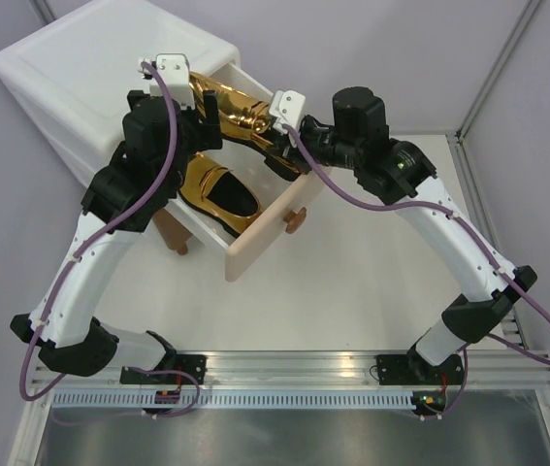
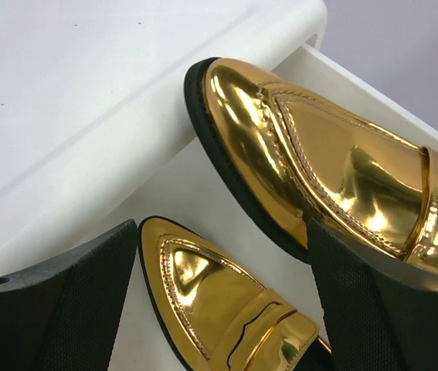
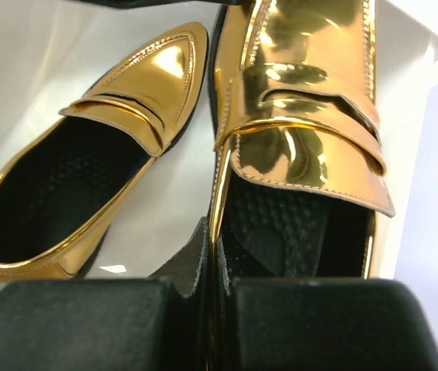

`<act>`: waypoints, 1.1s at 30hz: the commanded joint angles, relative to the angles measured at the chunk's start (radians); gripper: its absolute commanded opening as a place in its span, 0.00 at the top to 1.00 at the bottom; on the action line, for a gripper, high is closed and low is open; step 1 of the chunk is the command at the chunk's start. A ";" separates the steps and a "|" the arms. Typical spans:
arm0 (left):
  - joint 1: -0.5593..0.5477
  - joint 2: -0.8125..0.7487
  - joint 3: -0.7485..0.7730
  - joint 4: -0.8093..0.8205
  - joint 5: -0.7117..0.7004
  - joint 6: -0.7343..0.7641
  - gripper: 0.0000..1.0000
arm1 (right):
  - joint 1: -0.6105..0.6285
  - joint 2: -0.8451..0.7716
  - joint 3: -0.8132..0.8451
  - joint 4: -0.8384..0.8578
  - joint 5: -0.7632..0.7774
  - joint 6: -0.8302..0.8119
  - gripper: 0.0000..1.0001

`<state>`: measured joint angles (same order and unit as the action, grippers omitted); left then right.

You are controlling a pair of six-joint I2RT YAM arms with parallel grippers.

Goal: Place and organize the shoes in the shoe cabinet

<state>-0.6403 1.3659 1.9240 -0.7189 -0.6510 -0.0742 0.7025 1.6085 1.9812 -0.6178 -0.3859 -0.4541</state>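
1 gold shoe (image 1: 218,192) lies flat on its sole in the pulled-out beige upper drawer (image 1: 265,238) of the shoe cabinet (image 1: 90,68), toe towards the cabinet body. The 2nd gold shoe (image 3: 303,116) is above the drawer's far side. It is tilted, and its toe is up against the cabinet's front edge above the opening; whether it touches there I cannot tell. The right fingers (image 3: 311,325) are pressed together on the thin side wall of this shoe near the heel. The left fingers (image 2: 87,301) are spread wide and grip nothing. They hang over the drawer, 1 on each side of the 2 toes. Only the gold pair is in this drawer, and no purple shoes show in any view. The cabinet stands on the white bench (image 1: 372,311).

My main worry is the toe. If it stays on the cabinet edge when the shoe is let go, the shoe would sit propped up or drop onto its mate, and the drawer would probably jam on closing. The pinch is narrow and the upper is glossy, so the shoe could swivel or slip. The left fingers are close enough to knock either shoe askew.
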 commanded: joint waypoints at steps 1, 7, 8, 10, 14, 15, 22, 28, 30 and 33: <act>0.010 -0.030 -0.005 0.085 -0.036 -0.042 0.08 | 0.031 -0.058 0.004 -0.016 0.031 -0.185 0.99; 0.013 -0.067 -0.068 0.154 -0.033 -0.064 0.09 | 0.087 -0.052 -0.027 -0.054 0.091 -0.273 0.99; 0.013 -0.067 -0.068 0.154 -0.035 -0.071 0.09 | 0.101 -0.052 -0.027 -0.060 0.107 -0.279 0.99; 0.013 -0.070 -0.072 0.156 -0.039 -0.073 0.09 | 0.112 -0.058 -0.044 -0.057 0.110 -0.284 0.99; 0.014 -0.080 -0.088 0.168 -0.045 -0.075 0.09 | 0.121 -0.107 -0.142 -0.004 0.134 -0.290 0.98; 0.014 -0.080 -0.089 0.171 -0.042 -0.075 0.09 | 0.121 -0.113 -0.153 0.001 0.142 -0.290 0.97; 0.022 -0.067 -0.082 0.179 -0.013 -0.044 0.09 | 0.121 -0.131 -0.174 0.041 0.159 -0.253 0.96; 0.054 -0.053 -0.071 0.177 -0.018 -0.039 0.09 | 0.121 -0.082 -0.091 -0.022 0.156 -0.248 0.99; 0.065 -0.050 -0.068 0.174 -0.015 -0.042 0.09 | 0.121 -0.073 -0.075 -0.046 0.156 -0.253 0.99; 0.079 -0.045 -0.062 0.174 -0.015 -0.044 0.09 | 0.123 -0.077 -0.082 -0.091 0.173 -0.271 0.94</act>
<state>-0.5873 1.3083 1.8427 -0.5564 -0.6472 -0.1184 0.8165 1.5391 1.8847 -0.5999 -0.2176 -0.6971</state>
